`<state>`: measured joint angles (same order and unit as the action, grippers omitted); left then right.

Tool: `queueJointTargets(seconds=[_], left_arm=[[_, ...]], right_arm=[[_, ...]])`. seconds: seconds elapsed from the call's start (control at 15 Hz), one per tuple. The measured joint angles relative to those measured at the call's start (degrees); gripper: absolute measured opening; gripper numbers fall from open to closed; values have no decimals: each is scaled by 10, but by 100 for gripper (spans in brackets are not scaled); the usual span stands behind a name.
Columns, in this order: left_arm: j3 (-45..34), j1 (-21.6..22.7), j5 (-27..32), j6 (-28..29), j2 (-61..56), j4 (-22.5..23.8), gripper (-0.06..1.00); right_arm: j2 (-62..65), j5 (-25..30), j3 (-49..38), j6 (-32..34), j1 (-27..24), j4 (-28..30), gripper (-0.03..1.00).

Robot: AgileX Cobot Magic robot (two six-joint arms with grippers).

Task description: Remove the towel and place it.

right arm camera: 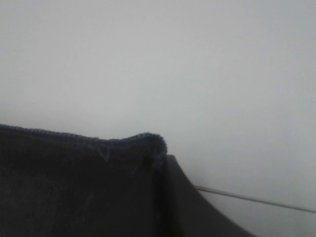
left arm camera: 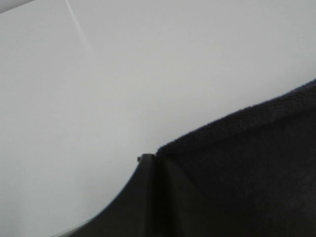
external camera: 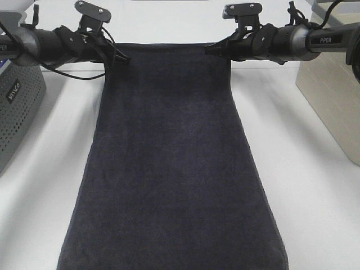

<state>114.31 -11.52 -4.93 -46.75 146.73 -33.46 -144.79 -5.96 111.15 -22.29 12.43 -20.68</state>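
Note:
The towel [external camera: 169, 169], a large dark charcoal-navy terry rectangle, hangs stretched between both grippers and spreads toward the front of the exterior high view. My left gripper [external camera: 122, 56] is shut on its far left corner. My right gripper [external camera: 212, 50] is shut on its far right corner. In the left wrist view the towel [left arm camera: 256, 163] fills one side beside a dark finger [left arm camera: 143, 197]. In the right wrist view the towel's hemmed corner [right arm camera: 98, 177] bunches against a dark finger [right arm camera: 187, 207].
A grey perforated basket [external camera: 17, 107] stands at the left edge of the white table [external camera: 304, 185]. A beige box [external camera: 332, 90] stands at the right. Both arms reach in from the sides at the back.

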Motion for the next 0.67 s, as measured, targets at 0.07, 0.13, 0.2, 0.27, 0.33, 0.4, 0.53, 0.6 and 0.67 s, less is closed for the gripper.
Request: queueJointTargets(seconds=[0.07, 0.13, 0.2, 0.27, 0.33, 0.4, 0.53, 0.6, 0.67], left_arm=[[10, 0, 0, 0, 11, 0, 1], [19, 0, 0, 0, 20, 1, 1], [23, 0, 0, 0, 24, 1, 1], [28, 0, 0, 0, 29, 1, 1], [29, 0, 0, 1, 32, 1, 1], [29, 0, -1, 2, 36, 1, 1], [29, 0, -2, 6, 46, 1, 1], [29, 0, -3, 9, 53, 1, 1], [29, 0, -7, 9, 57, 1, 1]], right_arm=[[0, -2, 0, 0, 0, 2, 2], [-1, -3, 0, 0, 0, 6, 2], [-3, -5, 0, 0, 0, 9, 2], [-7, -9, 1, 0, 0, 10, 2], [-15, -7, 5, 0, 0, 10, 2], [-22, -8, 7, 0, 0, 10, 2], [-34, -8, 11, 0, 0, 10, 2], [-39, -9, 14, 0, 0, 10, 2], [-41, -7, 14, 0, 0, 10, 2]])
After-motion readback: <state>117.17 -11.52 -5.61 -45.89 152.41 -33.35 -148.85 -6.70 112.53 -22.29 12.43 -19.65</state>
